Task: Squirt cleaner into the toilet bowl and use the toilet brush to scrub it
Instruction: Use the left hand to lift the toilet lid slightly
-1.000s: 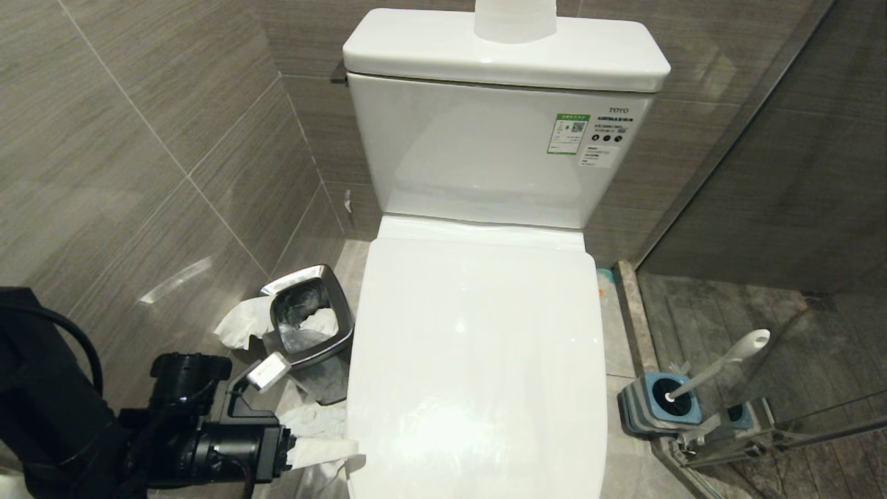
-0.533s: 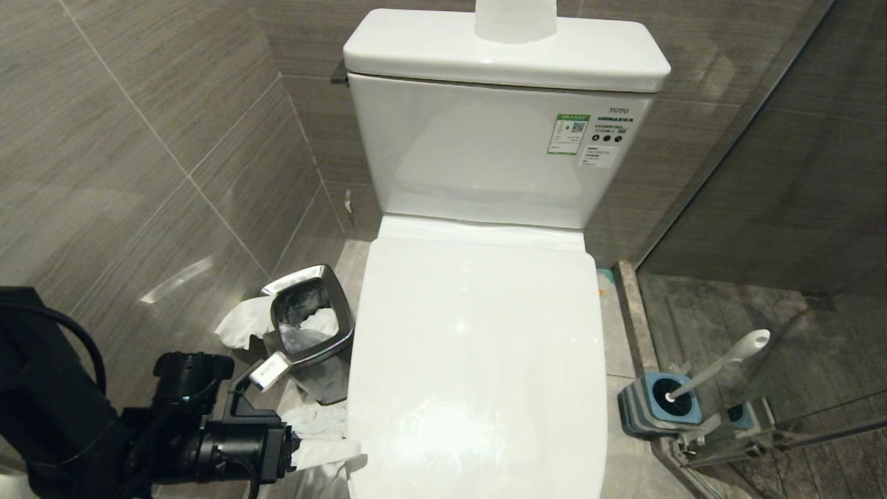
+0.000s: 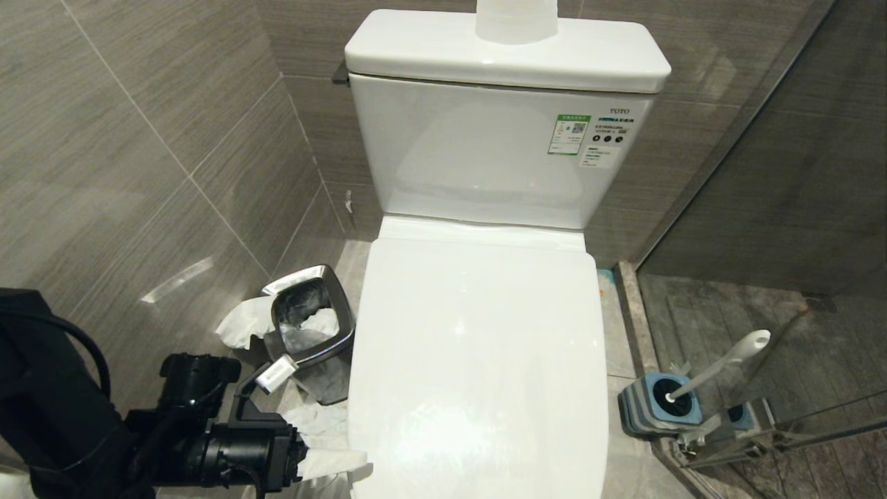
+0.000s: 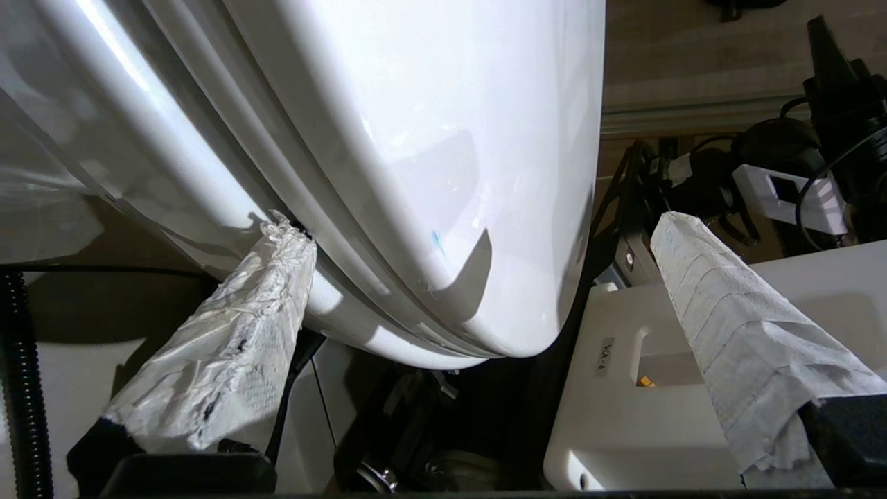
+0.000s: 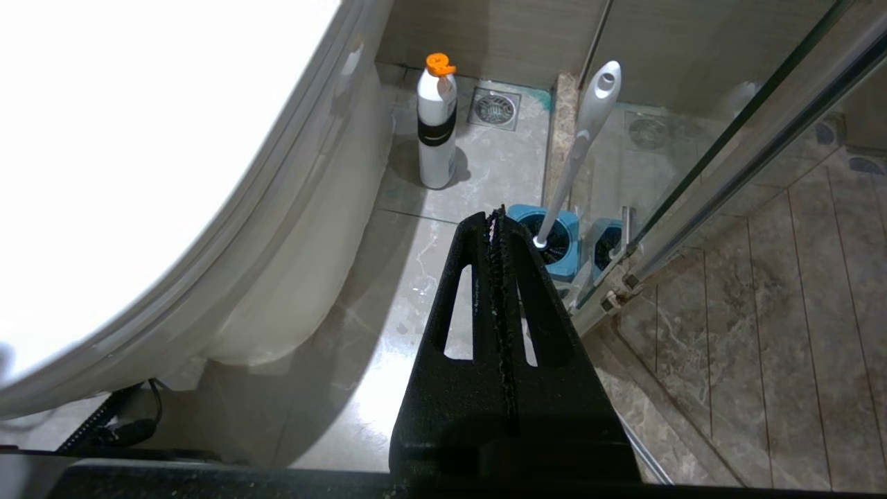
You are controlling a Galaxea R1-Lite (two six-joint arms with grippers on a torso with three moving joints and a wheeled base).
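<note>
The left gripper [image 3: 350, 459] sits low by the front left corner of the toilet bowl [image 3: 478, 360]. It has crept a bit closer to the lid edge than a sec ago, w/ its paper-wrapped tips now poking right at the rim. Its fingers are wide apart, nothing in them. In the left wrist view, one wrapped finger [image 4: 242, 326] touches the gap under the lid [image 4: 443, 138] and the other finger [image 4: 734, 326] hangs out past the front edge, not touching.

The lid is down flat, so the bowl is shut. No cleaner can go in yet. I think the arm is lining up to get under the lid and lift it. That is the first job, so the task is only just starting.

The toilet brush [image 3: 721, 364] stands in its blue holder [image 3: 658, 405] on the floor, on the right side of the toilet by the glass door. Nobody has touched it. In the right wrist view a white bottle w/ an orange cap [image 5: 436, 121] stands on the floor beside the toilet base; prob the cleaner, but I can't be sure.

The right gripper [image 5: 499, 229] is parked, fingers pressed together, holding nothing, pointing toward the brush.

A small steel bin [image 3: 308, 326] w/ tissue sits left of the toilet, near the left arm.
</note>
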